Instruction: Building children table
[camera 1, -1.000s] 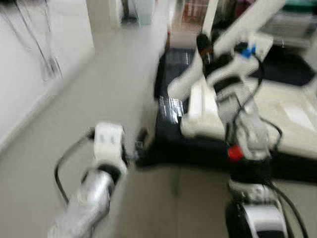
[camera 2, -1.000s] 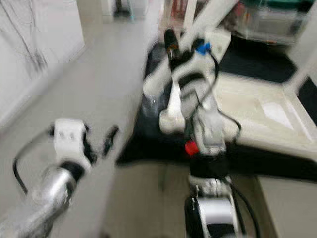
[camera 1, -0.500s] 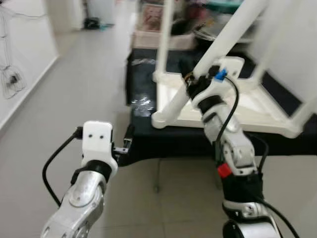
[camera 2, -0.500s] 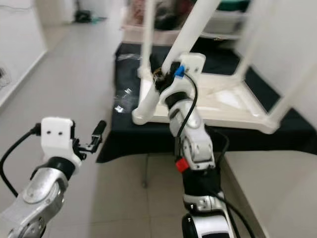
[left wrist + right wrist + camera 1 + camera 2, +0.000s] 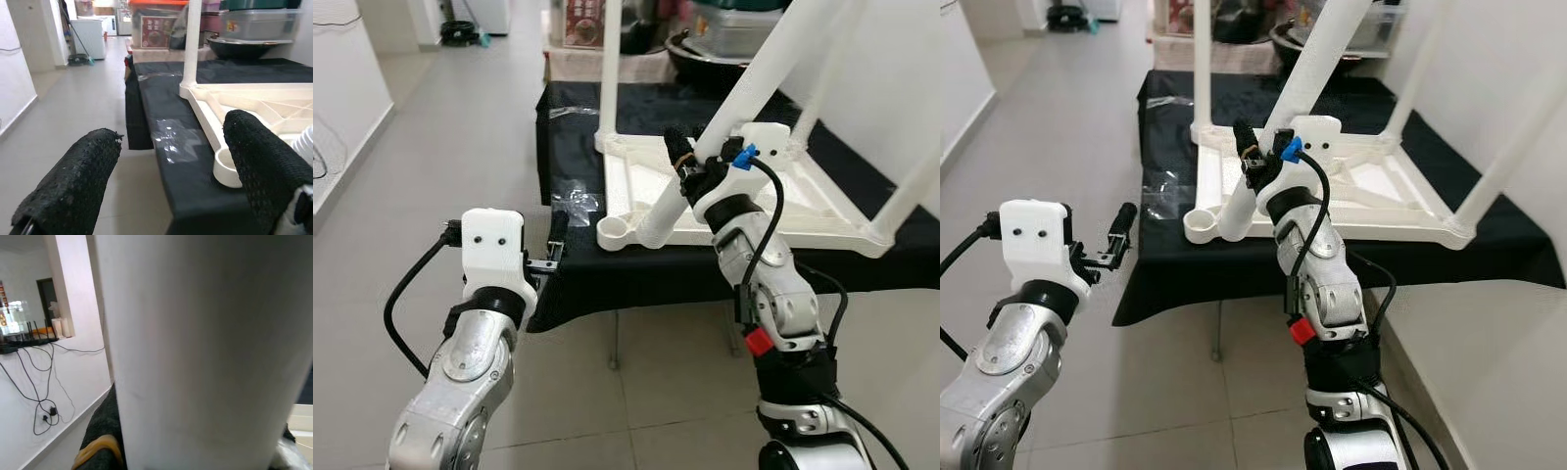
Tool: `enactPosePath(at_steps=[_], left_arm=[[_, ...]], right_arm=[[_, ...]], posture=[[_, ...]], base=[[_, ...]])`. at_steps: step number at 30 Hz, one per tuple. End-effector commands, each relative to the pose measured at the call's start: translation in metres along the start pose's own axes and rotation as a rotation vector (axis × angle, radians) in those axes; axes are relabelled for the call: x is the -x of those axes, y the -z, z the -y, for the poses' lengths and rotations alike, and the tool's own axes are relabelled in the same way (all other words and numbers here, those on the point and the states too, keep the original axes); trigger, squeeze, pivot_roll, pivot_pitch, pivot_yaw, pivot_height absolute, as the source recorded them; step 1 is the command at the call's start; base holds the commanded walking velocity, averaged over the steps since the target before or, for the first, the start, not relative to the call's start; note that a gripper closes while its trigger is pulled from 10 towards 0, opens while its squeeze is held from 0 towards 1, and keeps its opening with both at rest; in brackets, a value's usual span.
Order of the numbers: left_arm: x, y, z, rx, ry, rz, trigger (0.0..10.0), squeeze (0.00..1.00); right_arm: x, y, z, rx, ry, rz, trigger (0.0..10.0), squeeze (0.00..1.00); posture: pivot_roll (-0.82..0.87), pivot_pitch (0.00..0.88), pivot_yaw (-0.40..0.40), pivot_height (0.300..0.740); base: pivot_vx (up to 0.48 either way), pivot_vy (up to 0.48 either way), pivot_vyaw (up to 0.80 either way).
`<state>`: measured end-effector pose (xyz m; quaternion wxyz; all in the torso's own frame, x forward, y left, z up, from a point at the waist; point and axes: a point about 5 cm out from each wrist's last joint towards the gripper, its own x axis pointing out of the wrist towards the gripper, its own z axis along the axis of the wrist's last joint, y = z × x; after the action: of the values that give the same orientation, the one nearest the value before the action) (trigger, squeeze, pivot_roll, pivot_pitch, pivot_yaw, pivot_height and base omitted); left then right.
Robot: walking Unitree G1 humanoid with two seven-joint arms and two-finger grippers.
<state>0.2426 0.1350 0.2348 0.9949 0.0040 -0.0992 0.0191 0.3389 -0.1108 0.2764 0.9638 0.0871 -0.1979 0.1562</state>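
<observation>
A: We see the white table top [image 5: 783, 196] lying upside down on the black-covered platform [image 5: 1165, 127], its empty corner socket [image 5: 613, 231] near the platform's front edge, with open tiled floor [image 5: 460, 127] beyond our left gripper [image 5: 555, 242].

B: Our left gripper hangs just off that edge, fingers [image 5: 73, 186] spread, holding nothing.

A: Our right gripper [image 5: 1250, 162] pinches the white table leg [image 5: 744, 98]; its long axis slants up and away from the gripper, lower end just beside the socket, possibly touching the top's edge.

B: Other legs [image 5: 1201, 59] stand upright behind it.
</observation>
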Motion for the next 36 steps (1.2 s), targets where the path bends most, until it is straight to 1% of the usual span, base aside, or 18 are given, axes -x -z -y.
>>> enactPosePath(at_steps=[1, 9, 21, 25, 26, 32, 36], left_arm=[[0.0006, -0.0010, 0.0011, -0.006, 0.003, 0.003, 10.0, 0.00], [0.0013, -0.0003, 0.0036, -0.014, 0.012, 0.003, 10.0, 0.00], [0.0021, 0.0013, 0.0037, -0.002, 0.013, -0.004, 10.0, 0.00], [0.0022, 0.0027, 0.0034, 0.014, 0.004, -0.018, 10.0, 0.00], [0.0022, 0.0037, 0.0029, 0.034, 0.000, -0.027, 10.0, 0.00], [0.0029, 0.0047, 0.0032, 0.035, -0.001, -0.030, 10.0, 0.00], [0.0039, 0.0065, 0.0047, 0.040, 0.010, -0.039, 10.0, 0.00]], right_arm=[[0.0011, 0.0026, -0.0015, 0.007, -0.008, -0.013, 10.0, 0.00], [0.0018, 0.0026, -0.0026, 0.003, -0.014, -0.012, 10.0, 0.00], [0.0022, 0.0017, -0.0034, 0.002, -0.015, -0.006, 10.0, 0.00], [0.0018, 0.0006, -0.0028, 0.003, -0.015, -0.002, 10.0, 0.00], [0.0007, -0.0008, -0.0023, 0.002, -0.013, 0.003, 10.0, 0.00], [-0.0020, -0.0033, -0.0004, -0.007, -0.018, 0.013, 10.0, 0.00], [-0.0050, -0.0044, 0.0022, 0.003, -0.031, 0.012, 10.0, 0.00]], posture=[[0.11, 0.091, -0.098, 0.740], [0.11, 0.091, -0.099, 0.740], [0.11, 0.084, -0.097, 0.740], [0.11, 0.083, -0.097, 0.740], [0.11, 0.080, -0.096, 0.740], [0.11, 0.077, -0.095, 0.740], [0.11, 0.075, -0.097, 0.740]], base=[[0.292, 0.000, 0.00], [0.320, 0.000, 0.00], [0.333, 0.000, 0.00], [0.000, 0.000, 0.00], [0.000, 0.000, 0.00], [0.000, 0.000, 0.00], [0.000, 0.000, 0.00]])
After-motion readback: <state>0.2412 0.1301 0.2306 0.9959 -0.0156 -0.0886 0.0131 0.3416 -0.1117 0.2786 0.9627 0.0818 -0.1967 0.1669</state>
